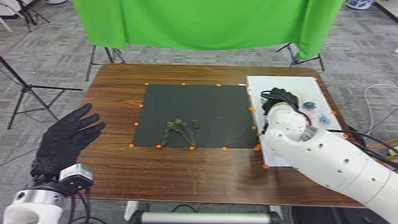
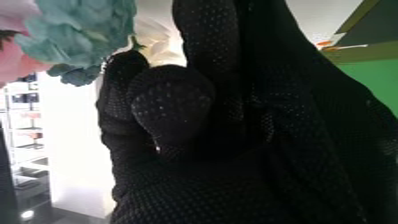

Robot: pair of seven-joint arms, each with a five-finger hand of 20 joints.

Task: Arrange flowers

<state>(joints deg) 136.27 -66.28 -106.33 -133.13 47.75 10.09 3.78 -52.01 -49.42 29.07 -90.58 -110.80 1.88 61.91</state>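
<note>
Flowers (image 2: 80,32) lie at three o'clock on the bench (image 1: 195,175), near my right hand (image 1: 279,95); whether it grips one, I cannot tell; I should pinch low, lift gently, crush nothing.

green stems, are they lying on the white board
No, the green stems lie on the dark mat, to the left of the white board in the head view.
</note>
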